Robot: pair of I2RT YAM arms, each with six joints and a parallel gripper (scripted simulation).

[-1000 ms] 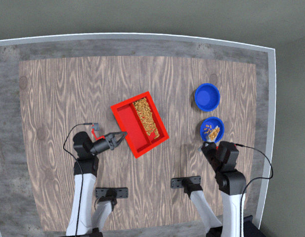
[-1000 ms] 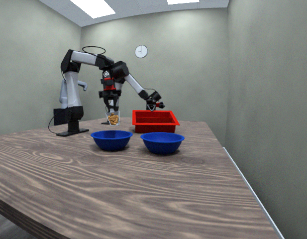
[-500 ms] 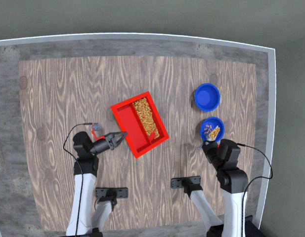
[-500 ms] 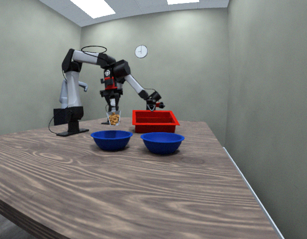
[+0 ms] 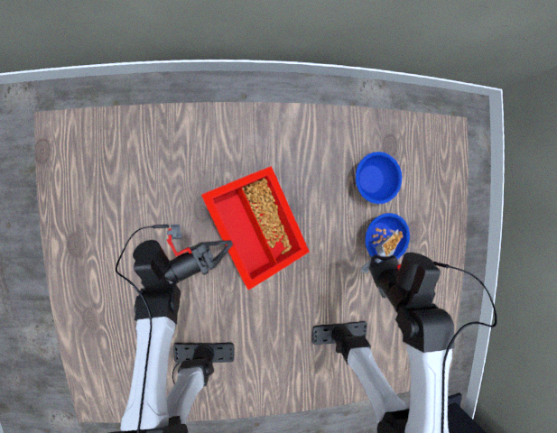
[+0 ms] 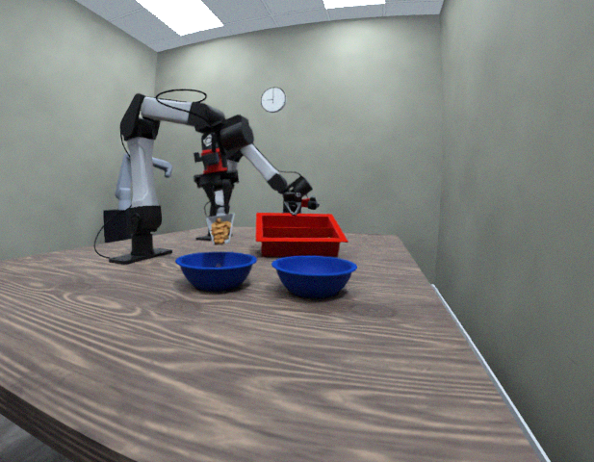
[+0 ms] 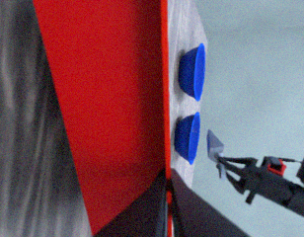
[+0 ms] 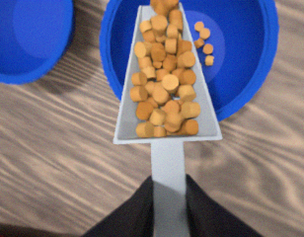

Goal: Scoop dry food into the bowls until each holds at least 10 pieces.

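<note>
My right gripper (image 5: 385, 262) (image 6: 219, 211) (image 8: 169, 183) is shut on the handle of the grey scoop (image 7: 213, 144) (image 8: 168, 155). The scoop is heaped with orange food and hangs above the near bowl (image 6: 217, 276) (image 8: 243, 59), its tip over the bowl. Several loose pieces (image 8: 204, 34) lie in that bowl. The far bowl (image 5: 378, 178) (image 6: 314, 279) (image 8: 38, 30) stands upright and looks empty. The red box (image 5: 286, 210) (image 6: 299, 240) (image 7: 113, 99) holds food (image 5: 266, 214) in its right compartment. My left gripper (image 5: 230, 243) (image 7: 168, 176) is shut on the box's left rim.
The box's left compartment (image 5: 236, 224) shows no food. The two bowls stand close together to the right of the box, and a gap of table (image 5: 329, 224) separates them from it. Both arms reach in from the table's front edge.
</note>
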